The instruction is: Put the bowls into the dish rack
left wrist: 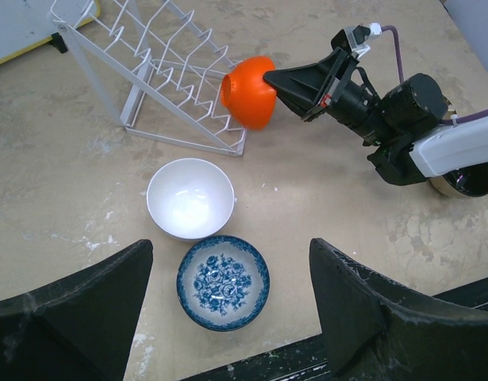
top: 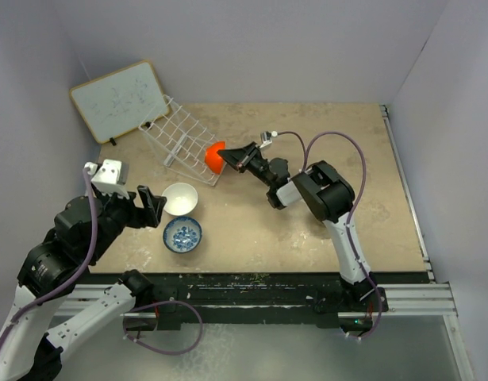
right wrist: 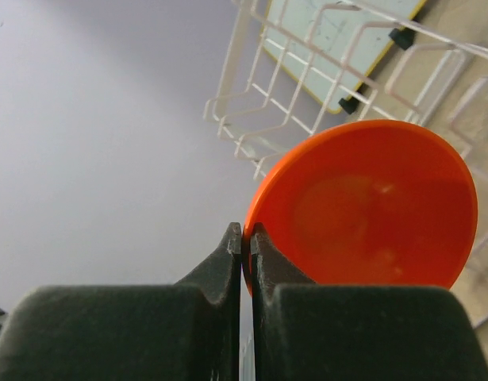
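Right gripper (right wrist: pixel 242 234) — jaws closed on the rim of the orange bowl (right wrist: pixel 370 206), one finger inside the rim and one outside. The bowl was held on edge above the bench, its opening turned toward the gripper and its base toward the rack. It hung at the rack's right-hand end; whether it touched the wires could not be told.

Rack — white wire, standing tilted with its grid sloping, toward the far-left corner of the bench. No bowl sat in its slots.

Whiteboard (top: pixel 119 101) — wood-framed, just beyond the rack in the far-left corner, propped against the left wall.

Left gripper (left wrist: pixel 229 244) — jaws spread wide, holding nothing, poised above the near-left part of the bench.

White bowl (left wrist: pixel 190 198) — upright on the bench, between the rack and the near edge, empty.

Blue bowl (left wrist: pixel 222 282) — blue-and-white patterned, upright, just beside the white bowl on its near side, close to the near edge of the bench. Both bowls showed between the left fingers in the wrist view.
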You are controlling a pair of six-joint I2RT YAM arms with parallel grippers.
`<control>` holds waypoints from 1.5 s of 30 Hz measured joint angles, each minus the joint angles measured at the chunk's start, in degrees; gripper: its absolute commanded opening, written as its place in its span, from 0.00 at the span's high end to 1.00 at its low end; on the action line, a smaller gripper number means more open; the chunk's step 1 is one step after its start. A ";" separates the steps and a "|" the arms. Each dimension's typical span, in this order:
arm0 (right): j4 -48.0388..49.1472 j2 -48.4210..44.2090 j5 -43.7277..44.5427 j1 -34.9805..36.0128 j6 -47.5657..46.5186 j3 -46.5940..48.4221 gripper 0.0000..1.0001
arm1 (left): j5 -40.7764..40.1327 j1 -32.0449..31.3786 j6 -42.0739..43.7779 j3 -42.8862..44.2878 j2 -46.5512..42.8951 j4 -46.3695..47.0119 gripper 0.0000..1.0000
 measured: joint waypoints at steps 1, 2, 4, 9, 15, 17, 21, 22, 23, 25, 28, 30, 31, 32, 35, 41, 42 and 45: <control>-0.31 -0.66 -0.44 0.02 0.00 -0.15 1.00 | 0.00 0.00 0.00 0.00 0.11 0.07 0.18; -0.42 -1.42 -0.81 0.11 0.02 -0.26 1.00 | 0.02 0.00 0.00 0.00 0.22 0.11 0.18; -0.42 -2.82 -0.79 0.24 0.04 -0.50 1.00 | 0.13 0.02 0.00 0.00 0.48 0.42 0.18; -0.07 -6.08 0.70 0.96 0.07 -1.60 1.00 | 0.52 0.00 0.02 0.00 1.51 1.18 0.18; -0.42 -5.86 6.27 3.32 1.01 -3.15 1.00 | 1.11 0.00 0.04 0.00 2.23 1.31 0.18; -0.31 -5.18 7.52 4.00 1.42 -2.93 1.00 | 1.27 0.00 0.07 0.00 2.23 1.29 0.18; -0.17 -3.50 9.92 4.72 2.25 -1.51 1.00 | 1.27 0.00 0.50 0.00 2.23 1.22 0.18; -0.17 -3.26 10.36 4.76 2.34 -1.29 1.00 | 1.27 0.00 0.68 0.02 2.21 1.22 0.18; -0.28 -3.19 10.80 4.74 2.45 -1.27 1.00 | 1.27 0.00 0.79 0.02 2.21 1.20 0.18; -0.33 -2.99 11.67 4.74 2.67 -1.27 1.00 | 1.27 0.00 0.87 0.00 2.12 1.16 0.18; -0.15 -2.23 12.57 4.74 3.32 -1.25 1.00 | 1.25 0.00 0.85 0.02 1.88 0.96 0.18; 0.17 -0.98 13.00 4.72 3.98 -1.03 1.00 | 1.25 0.00 0.85 0.00 1.75 0.90 0.18; 0.15 -0.22 13.09 4.70 4.31 -0.74 1.00 | 1.27 0.00 0.85 0.00 1.75 0.87 0.18; 0.15 0.90 13.27 4.66 4.72 -0.33 1.00 | 1.27 0.00 0.85 0.00 1.77 0.87 0.18; 1.27 2.47 13.75 4.48 5.92 0.44 1.00 | 1.27 0.00 0.85 0.00 1.77 0.90 0.18; 1.20 2.73 14.29 4.48 7.02 0.68 1.00 | 1.27 0.00 0.85 0.02 1.95 1.01 0.18; 1.20 2.73 14.34 4.48 7.19 0.66 1.00 | 1.27 0.00 0.85 0.02 2.03 1.05 0.18; 1.14 2.60 14.75 4.48 7.37 0.22 1.00 | 1.27 0.00 0.85 0.02 2.32 1.20 0.18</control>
